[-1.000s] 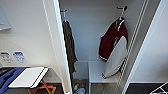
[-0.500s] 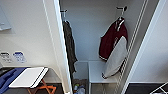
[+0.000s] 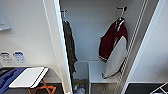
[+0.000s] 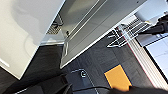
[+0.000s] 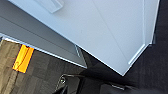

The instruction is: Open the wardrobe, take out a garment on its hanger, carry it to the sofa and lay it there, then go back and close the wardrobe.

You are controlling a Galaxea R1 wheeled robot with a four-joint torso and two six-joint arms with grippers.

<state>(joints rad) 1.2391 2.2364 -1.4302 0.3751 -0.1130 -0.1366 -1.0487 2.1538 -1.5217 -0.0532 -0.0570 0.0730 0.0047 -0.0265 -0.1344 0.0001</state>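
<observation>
Wardrobe (image 3: 60, 50) open, garment (image 3: 112, 42) unmoved

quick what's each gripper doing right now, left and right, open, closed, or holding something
Left gripper: cannot be told; its fingers are not clear in the left wrist view.
Right gripper: cannot be told; its fingers are not clear in the right wrist view.

A long dark olive-brown garment (image 3: 70, 47) hung at ten o'clock. A white folding tray (image 3: 28, 77) on orange legs (image 3: 42, 88) stood at seven o'clock, beside blue fabric (image 3: 7, 77).
</observation>
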